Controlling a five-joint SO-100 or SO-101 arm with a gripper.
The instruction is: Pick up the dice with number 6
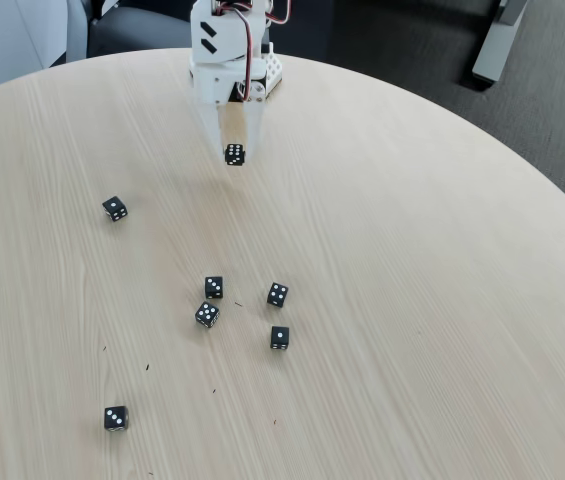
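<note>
Gripping dice with number 6 (234, 154), claw (234, 150) clenched on it above desk (442, 300). Six other black dice (214, 287) lie below claw, none blocking.

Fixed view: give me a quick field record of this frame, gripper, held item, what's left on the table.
surface: round light wood table
gripper: gripper near the far table edge, fingers pointing down
held: black die between the fingertips, six white pips facing the camera
held die contact with table: cannot tell
loose dice: six black dice on the table
cluster: four near the centre
outliers: one at left, one at lower left
</note>
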